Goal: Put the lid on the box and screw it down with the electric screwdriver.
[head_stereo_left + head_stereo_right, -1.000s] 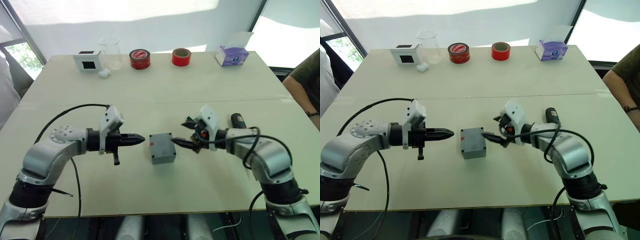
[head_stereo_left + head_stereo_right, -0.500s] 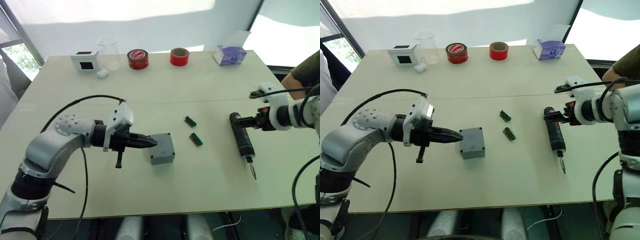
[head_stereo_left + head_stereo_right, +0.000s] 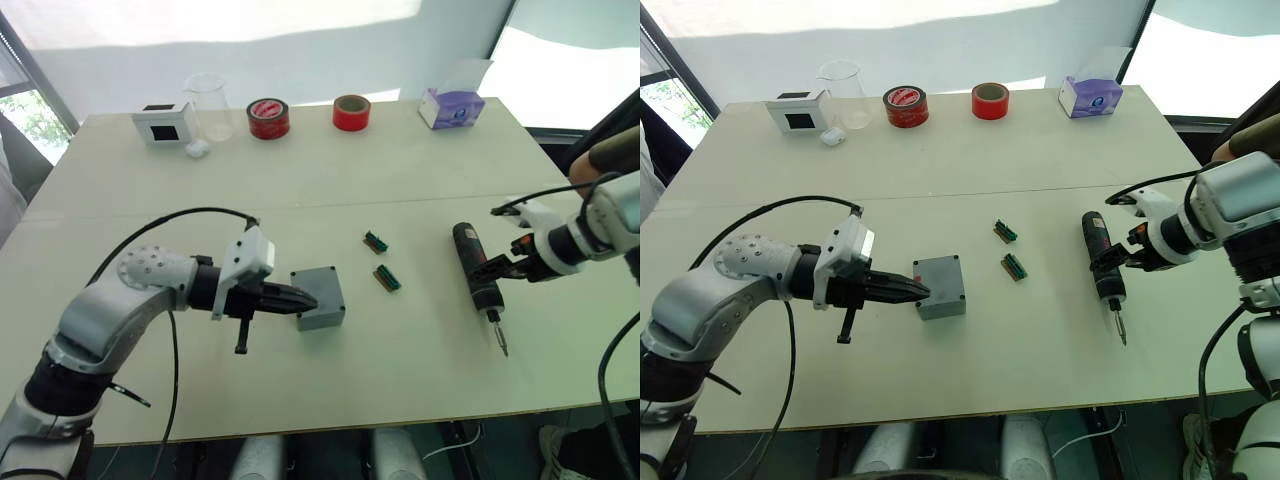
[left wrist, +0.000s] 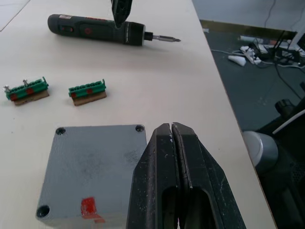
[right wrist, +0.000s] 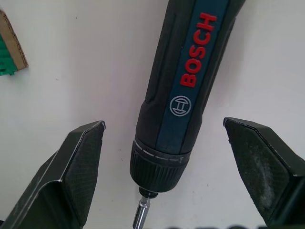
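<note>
Right gripper [image 5: 164, 176], newly moved from the box [image 3: 318, 297], spread wide astride the screwdriver [image 3: 478, 281], pickup pending; left gripper [image 4: 172, 143] closed, empty, above the box.

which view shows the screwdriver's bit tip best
The left wrist view: the electric screwdriver lies side-on with its whole bit visible. The eye views show it small on the table; the right wrist view shows its body, with the bit cut off.

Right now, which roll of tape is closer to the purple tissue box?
The plain red roll. The other roll, with a red-and-white top, sits farther from the tissue box, beside the clear cup.
</note>
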Robot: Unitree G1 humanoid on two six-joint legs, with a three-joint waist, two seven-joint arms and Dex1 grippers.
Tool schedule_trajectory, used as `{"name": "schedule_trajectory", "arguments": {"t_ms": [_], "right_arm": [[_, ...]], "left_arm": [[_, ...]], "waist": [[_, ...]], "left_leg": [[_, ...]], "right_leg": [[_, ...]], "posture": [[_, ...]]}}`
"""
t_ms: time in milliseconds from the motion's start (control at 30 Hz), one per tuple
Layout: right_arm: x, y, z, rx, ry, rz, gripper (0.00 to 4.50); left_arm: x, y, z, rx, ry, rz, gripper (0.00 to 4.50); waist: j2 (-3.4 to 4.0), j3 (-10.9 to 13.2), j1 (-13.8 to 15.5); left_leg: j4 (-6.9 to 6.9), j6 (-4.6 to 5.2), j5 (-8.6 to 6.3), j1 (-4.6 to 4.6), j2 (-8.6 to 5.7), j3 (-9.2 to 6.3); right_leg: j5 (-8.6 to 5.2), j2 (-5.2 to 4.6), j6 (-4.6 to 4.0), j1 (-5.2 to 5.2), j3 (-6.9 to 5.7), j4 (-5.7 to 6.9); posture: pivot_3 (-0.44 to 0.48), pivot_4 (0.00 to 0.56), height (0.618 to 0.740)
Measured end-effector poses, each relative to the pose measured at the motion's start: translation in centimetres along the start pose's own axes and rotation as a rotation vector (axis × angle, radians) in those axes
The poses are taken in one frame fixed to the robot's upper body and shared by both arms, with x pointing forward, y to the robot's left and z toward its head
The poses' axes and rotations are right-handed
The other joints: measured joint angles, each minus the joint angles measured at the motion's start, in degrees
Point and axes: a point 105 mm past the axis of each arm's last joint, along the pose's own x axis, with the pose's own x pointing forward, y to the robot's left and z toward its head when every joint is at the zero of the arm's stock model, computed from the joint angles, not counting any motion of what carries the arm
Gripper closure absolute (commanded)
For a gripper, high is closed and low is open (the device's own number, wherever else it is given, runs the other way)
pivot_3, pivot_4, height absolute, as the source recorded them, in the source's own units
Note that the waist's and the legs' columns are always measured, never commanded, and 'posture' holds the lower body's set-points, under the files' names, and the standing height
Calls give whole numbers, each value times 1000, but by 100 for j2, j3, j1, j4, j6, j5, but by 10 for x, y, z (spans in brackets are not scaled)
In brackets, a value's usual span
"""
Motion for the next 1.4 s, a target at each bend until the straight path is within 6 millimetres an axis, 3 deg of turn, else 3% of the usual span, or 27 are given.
{"name": "schedule_trajectory", "arguments": {"t_ms": [167,200,267,400,633,767,867,967,1067,1233,1267,1333,1400], "right_arm": [[15,1,-3,-49,52,-4,160],[15,-1,-2,-58,51,-12,834],[16,-6,-2,-66,52,-29,1231],[18,-9,-2,-110,70,-58,2625],[19,-9,3,-81,64,-56,2683],[11,-15,34,-138,-100,-90,2683],[-21,10,82,-188,-432,32,2683],[-69,41,120,-186,-877,208,2683],[-102,69,116,-177,-1202,372,2683],[-85,107,85,-115,-1280,565,2683],[-74,129,74,-163,-1263,600,2683],[-71,151,65,-224,-1329,586,2683],[-53,178,56,-282,-1307,625,2683]], "left_arm": [[-2,0,-8,-17,26,38,4500],[-3,-1,-11,-28,31,43,4500],[-2,-1,-13,-35,32,50,4500],[-1,-2,-12,-25,32,61,4500],[-4,2,-13,-20,33,85,4500],[-15,15,-17,-35,43,144,4500],[-25,26,-19,-62,35,192,4500],[-29,35,-19,-83,22,222,4500],[-32,45,-26,-124,17,257,4500],[-27,54,-21,-113,11,253,4500],[-22,55,-14,-88,11,232,4500],[-13,54,-14,-84,20,188,4500],[-3,56,-13,-72,23,165,4500]], "waist": [[1,0,3],[0,0,0],[-1,-1,4],[-1,-1,3],[-4,-3,-3],[17,10,-18],[28,17,-37],[25,16,-4],[20,14,105],[19,13,134],[24,15,111],[18,11,83],[21,11,35]], "left_leg": [[3,0,0,0,-2,-1],[2,-1,0,1,-1,-1],[3,-1,1,1,-1,-2],[5,-2,1,2,-2,-3],[6,-3,1,2,-2,-3],[5,-6,3,-1,-3,10],[-12,-35,20,-7,5,15],[-23,-47,27,-8,11,9],[-17,-47,27,-8,7,-6],[7,-16,9,-8,-9,-8],[6,-16,9,-7,-9,-4],[0,-17,10,-5,1,-11],[-5,-29,17,-5,1,-9]], "right_leg": [[0,-1,0,1,0,1],[0,1,0,1,0,1],[0,1,0,3,-1,0],[0,1,0,5,-1,1],[1,1,0,6,-1,0],[2,0,1,-11,5,10],[1,7,2,-32,8,11],[1,15,2,-30,5,9],[1,13,2,-12,-3,15],[3,-1,1,-2,1,15],[3,1,2,-10,6,19],[1,17,1,-12,3,20],[1,19,1,-17,4,20]], "posture": [[0,150,740],[0,150,740],[0,150,740],[0,150,740],[0,150,740],[0,150,740],[0,150,740],[0,150,740],[0,150,740],[0,150,740],[0,150,740],[0,150,740],[0,150,740]]}}
